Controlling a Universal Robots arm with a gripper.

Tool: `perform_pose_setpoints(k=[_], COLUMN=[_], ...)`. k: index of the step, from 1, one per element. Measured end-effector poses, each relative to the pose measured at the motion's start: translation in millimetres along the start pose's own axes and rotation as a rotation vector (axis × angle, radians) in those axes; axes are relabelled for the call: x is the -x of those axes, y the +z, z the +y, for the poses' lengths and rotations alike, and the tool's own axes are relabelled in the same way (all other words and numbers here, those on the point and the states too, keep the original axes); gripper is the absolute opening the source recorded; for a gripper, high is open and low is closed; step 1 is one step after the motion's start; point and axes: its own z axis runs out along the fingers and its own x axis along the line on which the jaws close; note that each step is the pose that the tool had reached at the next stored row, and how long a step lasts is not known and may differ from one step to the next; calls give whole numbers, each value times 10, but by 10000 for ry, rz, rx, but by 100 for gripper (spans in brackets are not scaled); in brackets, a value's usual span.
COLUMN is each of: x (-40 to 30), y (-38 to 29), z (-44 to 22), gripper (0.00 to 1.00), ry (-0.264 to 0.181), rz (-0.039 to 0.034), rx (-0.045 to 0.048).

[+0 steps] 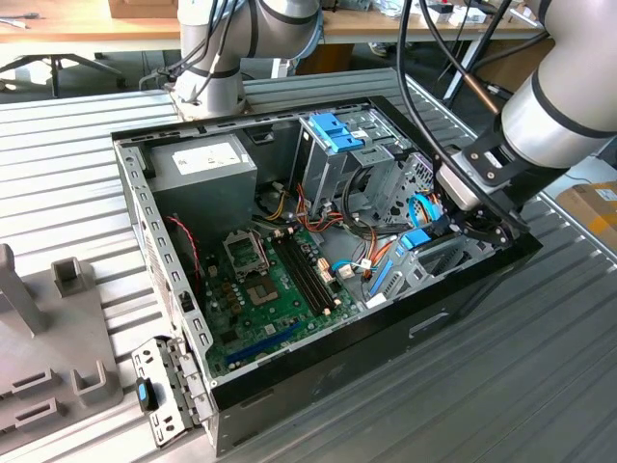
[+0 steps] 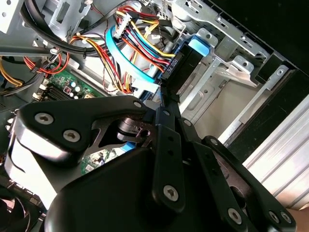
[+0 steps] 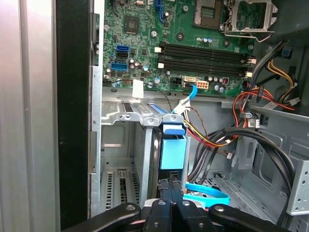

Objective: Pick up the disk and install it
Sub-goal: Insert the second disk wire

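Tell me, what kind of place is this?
Probably a robot lab or workshop. An open computer case lies on a ribbed metal table, a robot arm reaches into it, and wooden desks stand behind.

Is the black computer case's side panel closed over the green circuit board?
No, the black computer case lies open, its green circuit board exposed.

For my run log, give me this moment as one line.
gripper: shut on disk | disk: on edge, in drive bay slot | computer case: open, on table
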Motion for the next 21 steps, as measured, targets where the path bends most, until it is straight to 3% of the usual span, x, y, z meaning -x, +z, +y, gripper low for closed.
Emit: perform_pose_setpoints(k=[7, 9, 12, 15, 17, 21], x=[4, 5, 6, 16, 106, 174], y=[1, 1, 1, -41, -44, -29], z=[-1, -1, 0, -9, -57, -62], gripper=[11, 18, 18, 18, 18, 18], ry=[-1, -1, 0, 0, 1, 0], rz=[1, 1, -3, -10, -10, -12], rx=[1, 0, 0, -1, -1, -1])
